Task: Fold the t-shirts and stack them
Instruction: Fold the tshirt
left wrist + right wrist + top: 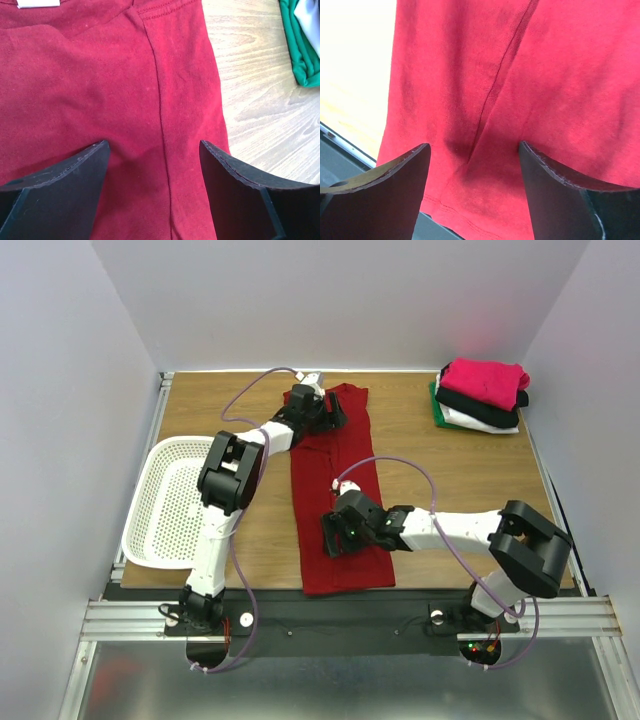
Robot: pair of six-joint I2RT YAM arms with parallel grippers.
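Wood table (450, 470): red shirt (315, 490) lies as a long strip, so the lengthwise folds look done. My left claw (154, 145) is over its collar end, right claw (474, 146) over its hem, both wide open and empty. Next I'd pinch the hem and fold it to the collar. Stack (482, 395) sits far-right of it.

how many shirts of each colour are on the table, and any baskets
dark red t-shirt: 1
pink t-shirt: 1
black t-shirt: 1
white t-shirt: 1
green t-shirt: 1
white basket: 1
total: 6 things, 5 shirts and 1 basket
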